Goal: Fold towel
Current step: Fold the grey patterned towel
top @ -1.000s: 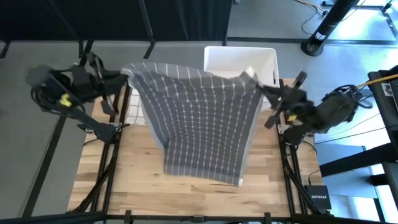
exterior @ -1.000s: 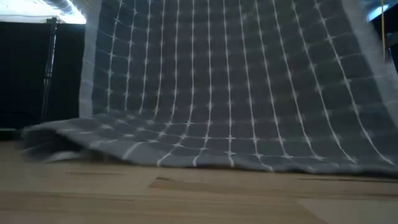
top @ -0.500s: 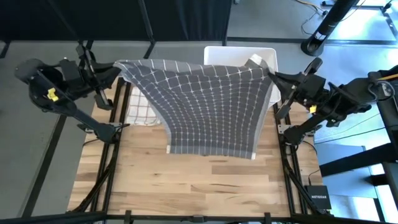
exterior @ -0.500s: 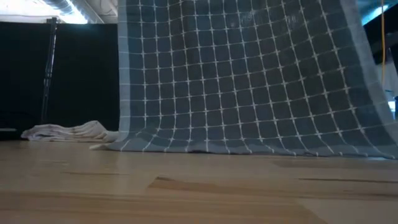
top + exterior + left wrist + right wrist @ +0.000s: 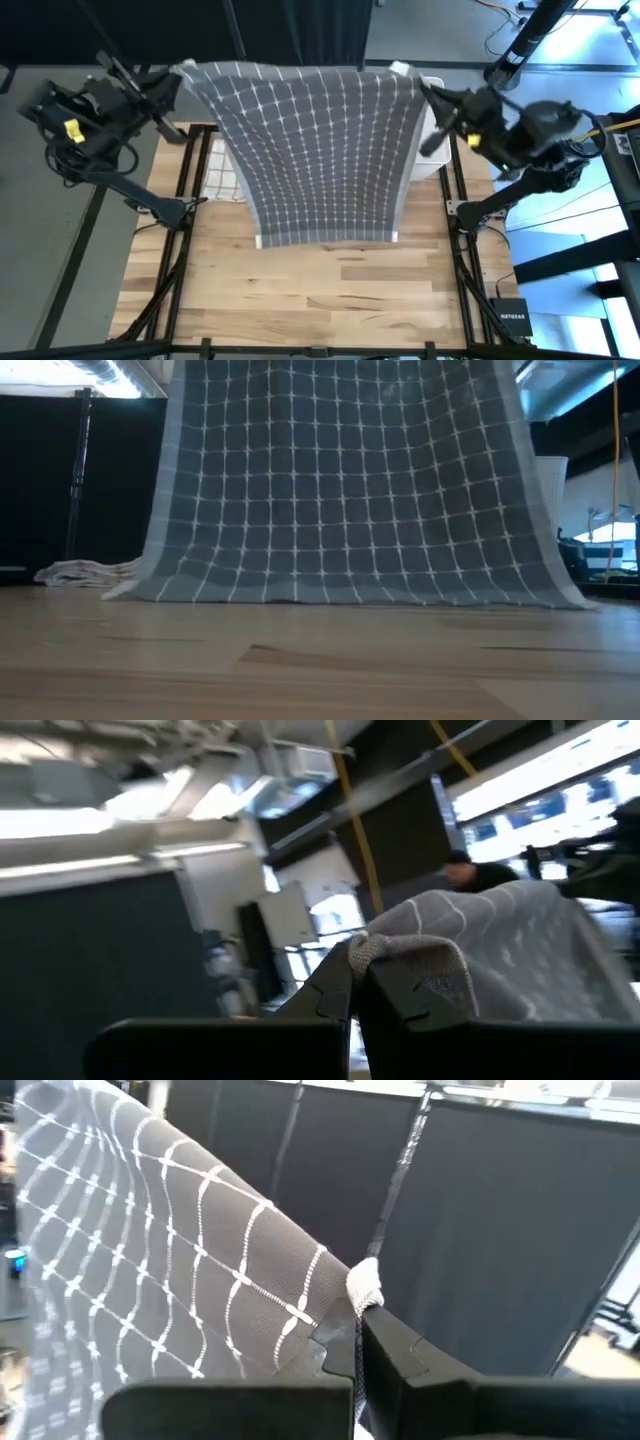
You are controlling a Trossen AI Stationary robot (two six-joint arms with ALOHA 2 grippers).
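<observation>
Left end effector (image 5: 172, 82), at the upper left of the high view, is clamped shut on one top corner of the towel (image 5: 318, 150); the right end effector (image 5: 428, 92), at the upper right, is clamped on the other top corner, a small tuft of cloth bunched above its fingers (image 5: 390, 1350) in the right wrist view. Between the two, the top hem runs taut across the frame, and the grey checked cloth hangs away from them toward the lower middle, its long axis running from hem to free edge. That free edge rests on the wooden surface (image 5: 300, 290), which the low view shows as a flat line of contact. Both arms are raised and spread wide, about equally near the cloth. A white bin (image 5: 432, 130) sits behind the towel at upper right, and a second checked cloth (image 5: 222, 178) lies at its left.
</observation>
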